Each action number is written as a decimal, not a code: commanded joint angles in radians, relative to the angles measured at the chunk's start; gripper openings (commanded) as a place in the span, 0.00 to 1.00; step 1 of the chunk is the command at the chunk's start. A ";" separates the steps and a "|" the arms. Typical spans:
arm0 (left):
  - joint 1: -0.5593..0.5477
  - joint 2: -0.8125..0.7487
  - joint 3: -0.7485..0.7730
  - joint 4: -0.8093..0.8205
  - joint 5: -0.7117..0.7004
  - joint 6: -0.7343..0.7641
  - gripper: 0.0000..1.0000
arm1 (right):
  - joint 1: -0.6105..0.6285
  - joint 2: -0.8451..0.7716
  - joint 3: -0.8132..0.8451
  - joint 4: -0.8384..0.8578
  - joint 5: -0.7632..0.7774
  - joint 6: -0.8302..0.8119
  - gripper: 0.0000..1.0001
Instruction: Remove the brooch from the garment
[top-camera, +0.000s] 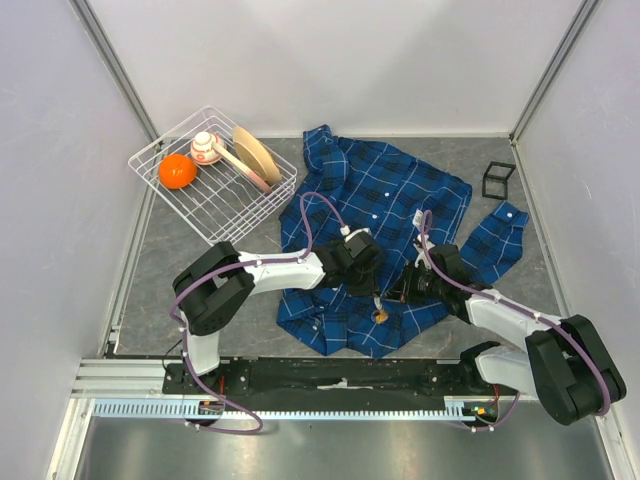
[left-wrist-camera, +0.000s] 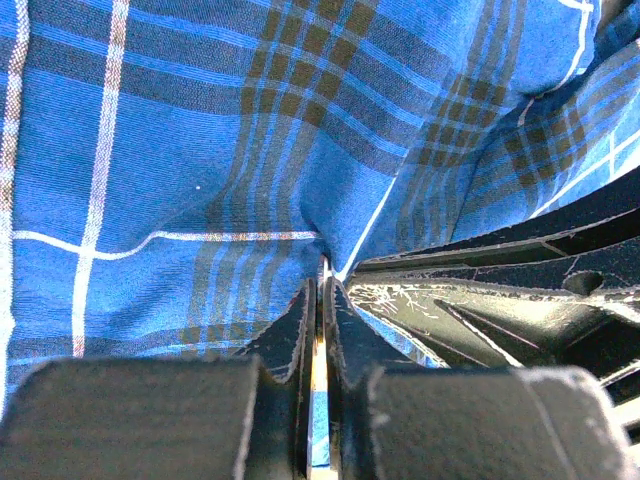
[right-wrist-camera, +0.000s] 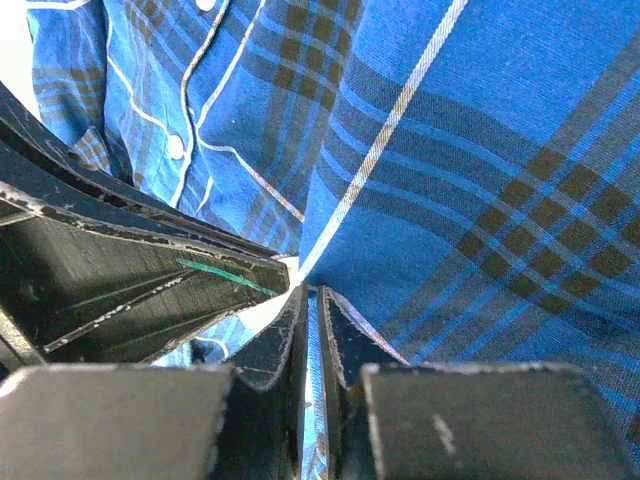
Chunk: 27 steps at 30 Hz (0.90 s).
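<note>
Blue plaid shirt (top-camera: 390, 190) spread mid-frame on grey table (top-camera: 158, 250). Small round gold brooch (top-camera: 380, 315) on lower shirt panel, just below both grippers. Left gripper (left-wrist-camera: 322, 288) jaws nearly together, pinching fold of shirt cloth. Right gripper (right-wrist-camera: 308, 293) likewise nipped on cloth fold.

Shirt (top-camera: 380, 190): blue plaid, with darker navy bands crossed by thin white lines; buttons (right-wrist-camera: 176, 147) white. Brooch (top-camera: 380, 316) is noted as a small orange-gold spot. Basket (top-camera: 150, 150) white wire; fruit (top-camera: 177, 171) orange; plate (top-camera: 255, 152) tan. Table (top-camera: 180, 240) mottled grey. Arms (top-camera: 215, 290) white and black, cables (top-camera: 310, 205) purple.
</note>
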 joint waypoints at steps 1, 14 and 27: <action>-0.017 -0.028 0.031 0.001 -0.037 0.033 0.02 | 0.003 0.014 0.009 0.072 -0.031 0.028 0.13; -0.023 -0.042 0.033 -0.008 -0.095 0.015 0.02 | 0.003 0.011 -0.042 0.122 -0.059 0.082 0.08; -0.023 -0.045 0.042 -0.006 -0.080 0.009 0.02 | 0.004 0.038 -0.065 0.176 -0.081 0.094 0.00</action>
